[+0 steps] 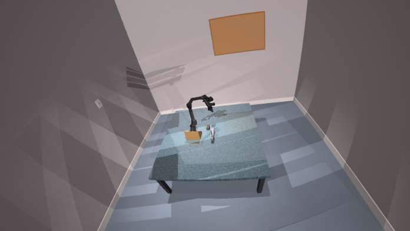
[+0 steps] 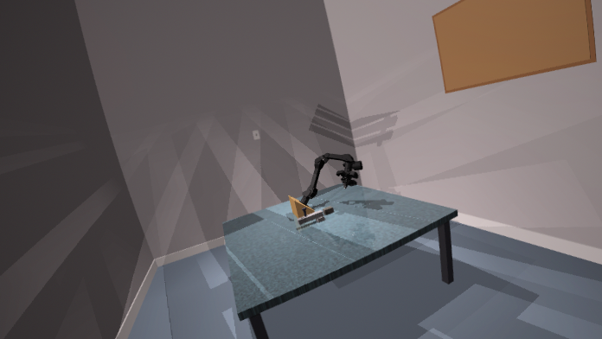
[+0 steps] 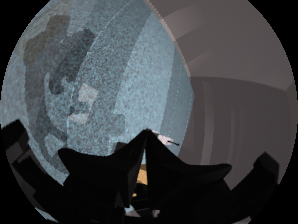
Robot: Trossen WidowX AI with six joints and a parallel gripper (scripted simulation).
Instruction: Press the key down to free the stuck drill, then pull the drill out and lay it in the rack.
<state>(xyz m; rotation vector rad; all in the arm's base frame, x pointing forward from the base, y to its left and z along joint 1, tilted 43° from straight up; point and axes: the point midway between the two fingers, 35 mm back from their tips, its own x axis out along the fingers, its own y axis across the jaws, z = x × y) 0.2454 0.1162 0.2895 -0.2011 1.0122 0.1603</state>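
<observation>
My gripper (image 1: 211, 111) (image 2: 345, 187) (image 3: 147, 133) is shut and empty, its fingertips touching. It hangs high above the far part of the table, beyond the small objects. A long pale block (image 1: 212, 134) (image 2: 310, 217) lies on the table, with a small dark upright piece (image 2: 304, 212) near it. A small brown block (image 1: 208, 127) (image 2: 329, 210) sits close to its far end. An orange slanted piece (image 1: 192, 135) (image 2: 297, 207) stands by the arm's base. Which of these is the drill, the key or the rack is too small to tell. The fingers partly hide these objects in the wrist view.
The blue-green table (image 1: 224, 153) (image 2: 294, 259) bears the arm (image 1: 191, 113) (image 2: 317, 175) and the objects. The arm's base is just behind the orange piece. A tan board (image 1: 240, 33) (image 2: 515, 43) hangs on the wall behind.
</observation>
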